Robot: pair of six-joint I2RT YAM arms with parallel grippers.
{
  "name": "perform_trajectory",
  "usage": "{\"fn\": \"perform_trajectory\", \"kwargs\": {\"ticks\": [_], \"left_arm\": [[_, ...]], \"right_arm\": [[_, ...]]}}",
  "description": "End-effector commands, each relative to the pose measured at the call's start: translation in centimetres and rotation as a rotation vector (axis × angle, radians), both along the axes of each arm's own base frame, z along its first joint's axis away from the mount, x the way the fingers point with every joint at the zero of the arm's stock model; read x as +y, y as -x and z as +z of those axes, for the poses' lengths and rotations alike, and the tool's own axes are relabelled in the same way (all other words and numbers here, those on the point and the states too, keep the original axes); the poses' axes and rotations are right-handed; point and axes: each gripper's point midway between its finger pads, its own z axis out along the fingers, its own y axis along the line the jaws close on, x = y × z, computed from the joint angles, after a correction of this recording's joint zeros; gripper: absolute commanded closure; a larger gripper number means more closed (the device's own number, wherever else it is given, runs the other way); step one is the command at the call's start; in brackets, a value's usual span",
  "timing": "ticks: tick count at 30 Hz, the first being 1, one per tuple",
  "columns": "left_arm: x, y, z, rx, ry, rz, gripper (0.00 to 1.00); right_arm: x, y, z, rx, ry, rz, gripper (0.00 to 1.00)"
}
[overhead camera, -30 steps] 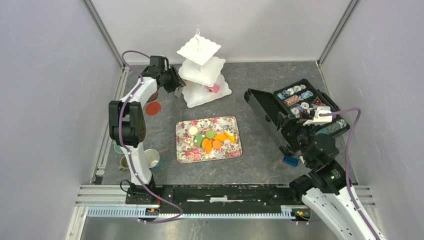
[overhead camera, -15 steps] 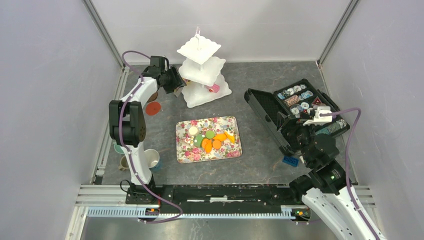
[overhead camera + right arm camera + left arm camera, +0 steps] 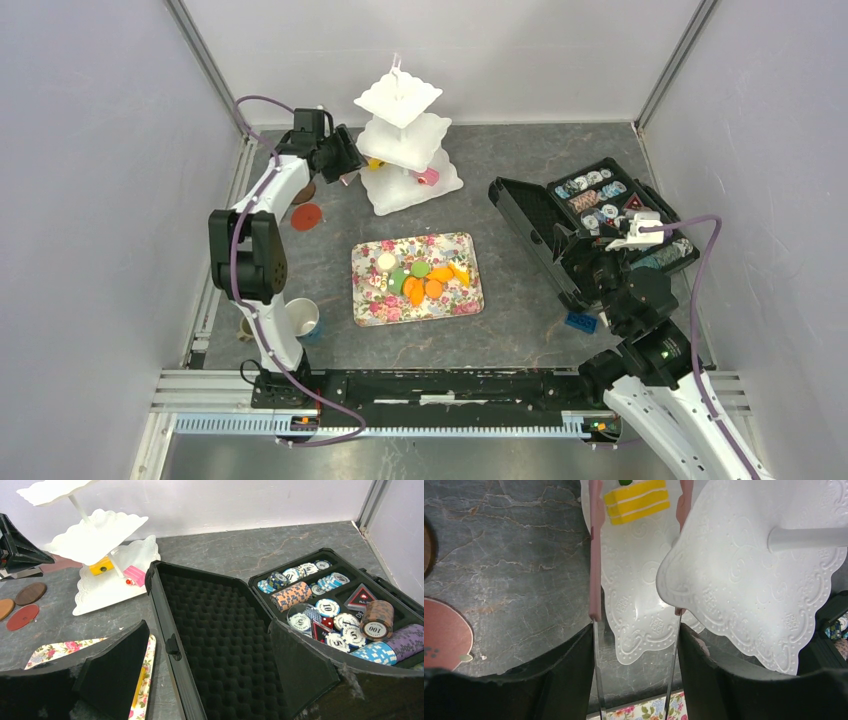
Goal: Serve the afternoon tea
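I start with the table [image 3: 520, 180], grey and marbled. At its far side stands the white three-tier cake stand [image 3: 400, 100]. It looks like thin embossed plastic on a slim centre post, so I judge it light and easy to tip. I would not lean on any tier.

The floral tray [image 3: 368, 300] lies mid-table with the orange, green and pale toy cakes [image 3: 425, 280] bunched on it. The open black case [image 3: 530, 215] of poker chips is no part of the serving.

My left gripper [image 3: 355, 172] reaches in under the middle tier. Its fingers [image 3: 595, 555] hold open pink-tipped tongs, and the yellow layer cake [image 3: 636, 500] sits on the bottom tier between them with a gap on either side, so the cake is not gripped. A pink cake [image 3: 430, 177] rests on the same tier, well apart.

These cakes look small, light, rigid and smooth. I would pinch each across its flat sides, low down, with a gentle squeeze so it does not squirt out.

The right gripper [image 3: 610, 275] hangs by the case. Its fingers are wide open.
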Motion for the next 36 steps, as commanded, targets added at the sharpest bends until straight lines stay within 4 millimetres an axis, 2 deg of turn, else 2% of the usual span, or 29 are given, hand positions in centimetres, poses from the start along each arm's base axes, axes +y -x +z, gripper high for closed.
{"fn": "perform_trajectory", "kwargs": {"ticks": [1,7,11,17,29,33,36], "left_arm": [[1.2,0.3,3.1,-0.087,-0.062,0.005,0.36],[1.8,2.3,3.2,-0.027,-0.132,-0.005,0.37],[2.2,4.9,3.1,-0.003,-0.145,-0.01,0.36],[2.3,9.1,4.8,-0.016,-0.14,-0.031,0.36],[0.1,21.9,5.5,-0.027,-0.085,-0.194,0.38],[-1.8,26.0,5.0,0.007,-0.109,-0.288,0.38],[-3.1,28.3,4.7,0.028,-0.149,-0.344,0.38]], "right_arm": [[0.2,0.2,2.4,-0.061,-0.036,0.015,0.02],[0.1,0.4,2.5,-0.074,-0.042,0.011,0.02],[0.2,0.2,2.3,-0.071,-0.025,0.019,0.02],[0.6,0.0,2.0,-0.063,-0.012,0.036,0.02],[1.4,-0.8,0.7,-0.029,0.008,0.055,0.02],[1.4,-1.2,-0.1,-0.012,0.011,0.044,0.02],[1.7,-1.4,-0.3,0.001,0.012,0.047,0.02]]}}
